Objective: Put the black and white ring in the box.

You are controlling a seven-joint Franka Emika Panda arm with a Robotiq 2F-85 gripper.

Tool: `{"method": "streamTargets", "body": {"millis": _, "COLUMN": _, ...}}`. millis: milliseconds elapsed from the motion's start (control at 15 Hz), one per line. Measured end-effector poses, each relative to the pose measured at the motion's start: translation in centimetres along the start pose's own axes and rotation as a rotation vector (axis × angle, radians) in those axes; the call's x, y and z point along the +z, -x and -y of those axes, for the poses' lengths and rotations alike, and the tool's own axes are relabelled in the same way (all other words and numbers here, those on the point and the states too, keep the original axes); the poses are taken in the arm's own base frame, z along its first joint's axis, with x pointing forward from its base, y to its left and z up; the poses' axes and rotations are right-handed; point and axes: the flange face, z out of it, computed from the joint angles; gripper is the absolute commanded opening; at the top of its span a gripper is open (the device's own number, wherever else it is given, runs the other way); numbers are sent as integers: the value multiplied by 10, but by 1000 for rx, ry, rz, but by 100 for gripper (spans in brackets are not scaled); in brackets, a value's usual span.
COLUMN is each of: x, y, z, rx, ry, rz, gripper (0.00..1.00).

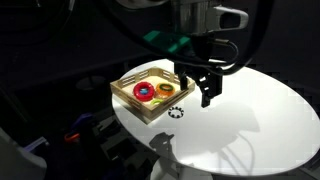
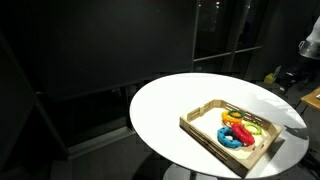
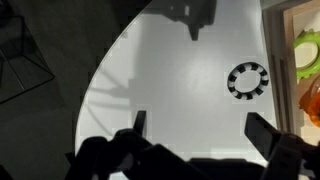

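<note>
The claw (image 1: 206, 92) is hanging open above the table (image 1: 262, 125). Its two fingers (image 3: 262, 132) are standing wide apart and are gripping nothing. It is not touching anything on the table.

The black and white ring (image 1: 177, 111) is lying flat on the table, just beside the box (image 1: 127, 100) but outside it, on the side of the box that is facing the middle of the table. The box itself is sitting close to the table's edge and is already holding several coloured rings.

In the wrist view the ring (image 3: 247, 80) is showing ahead of the claw and off to one side, more in line with the finger nearer the box than with the gap between the fingers. The table's curved edge is running along the opposite side, well apart from the ring. The ring is round, so it is giving no long axis to line up with, and any turn of the wrist should be serving equally well.

I am judging that the grasp is not yet begun. The claw is needing to shift forward and sideways toward the box until the ring is sitting between the fingers, and then to go down. In the exterior view showing the box (image 2: 210, 142) from its far side, I cannot find the ring.
</note>
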Motion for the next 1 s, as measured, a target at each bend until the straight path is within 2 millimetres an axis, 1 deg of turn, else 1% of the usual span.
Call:
{"method": "streamTargets", "body": {"millis": 200, "x": 7, "y": 1, "z": 3, "rx": 43, "ry": 2, "rz": 17, "gripper": 100}}
{"method": "streamTargets", "body": {"millis": 733, "x": 9, "y": 1, "z": 5, "rx": 51, "ry": 3, "rz": 20, "gripper": 100}}
{"method": "streamTargets", "body": {"millis": 1000, "x": 14, "y": 3, "z": 5, "rx": 95, "ry": -8, "rz": 35, "gripper": 100}}
